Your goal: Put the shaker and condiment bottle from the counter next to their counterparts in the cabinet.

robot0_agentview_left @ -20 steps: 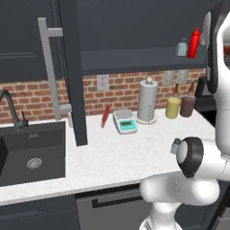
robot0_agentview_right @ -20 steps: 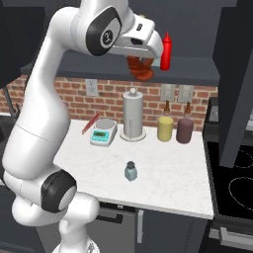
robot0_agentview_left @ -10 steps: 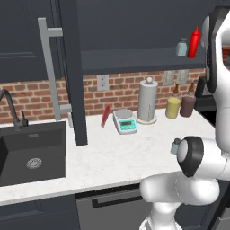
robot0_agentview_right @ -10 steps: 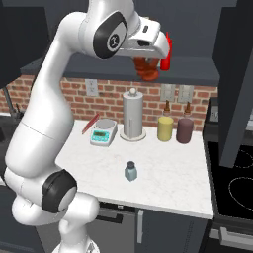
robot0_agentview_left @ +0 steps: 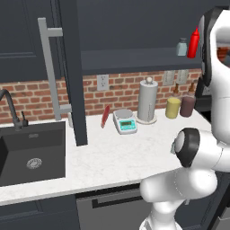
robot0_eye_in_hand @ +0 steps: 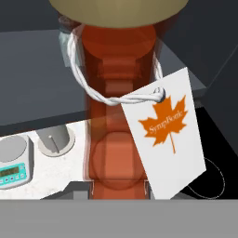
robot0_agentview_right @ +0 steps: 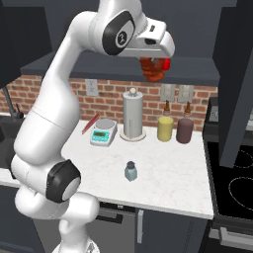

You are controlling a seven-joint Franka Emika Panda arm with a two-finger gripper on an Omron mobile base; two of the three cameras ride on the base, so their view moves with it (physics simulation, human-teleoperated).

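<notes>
My gripper (robot0_agentview_right: 153,68) is shut on the condiment bottle (robot0_agentview_right: 151,70), an amber-brown ribbed bottle held up at the level of the cabinet shelf (robot0_agentview_right: 74,68). The hand view looks along the bottle (robot0_eye_in_hand: 118,116), with its tan cap (robot0_eye_in_hand: 118,5) at the top and a white maple-leaf tag (robot0_eye_in_hand: 169,132) hanging on twine. The red squeeze bottle (robot0_agentview_left: 194,43) stands on the shelf (robot0_agentview_left: 134,58) beside a small blue-grey shaker (robot0_agentview_left: 181,47); from the right only a red sliver (robot0_agentview_right: 167,63) peeks from behind the hand. The other shaker (robot0_agentview_right: 131,171) stands on the white counter (robot0_agentview_right: 173,180), well below the gripper.
The cabinet door (robot0_agentview_left: 69,72) stands open with its grey bar handle (robot0_agentview_left: 48,67). Along the brick wall stand a paper towel holder (robot0_agentview_right: 132,116), a scale (robot0_agentview_right: 103,133), a yellow canister (robot0_agentview_right: 165,128) and a maroon canister (robot0_agentview_right: 184,131). The black sink (robot0_agentview_left: 31,155) is on the left, the stove (robot0_agentview_right: 237,183) on the right.
The arm has carried the condiment bottle to the right and slightly down, so it now sits in front of the red squeeze bottle. The shaker on the counter has not moved.
</notes>
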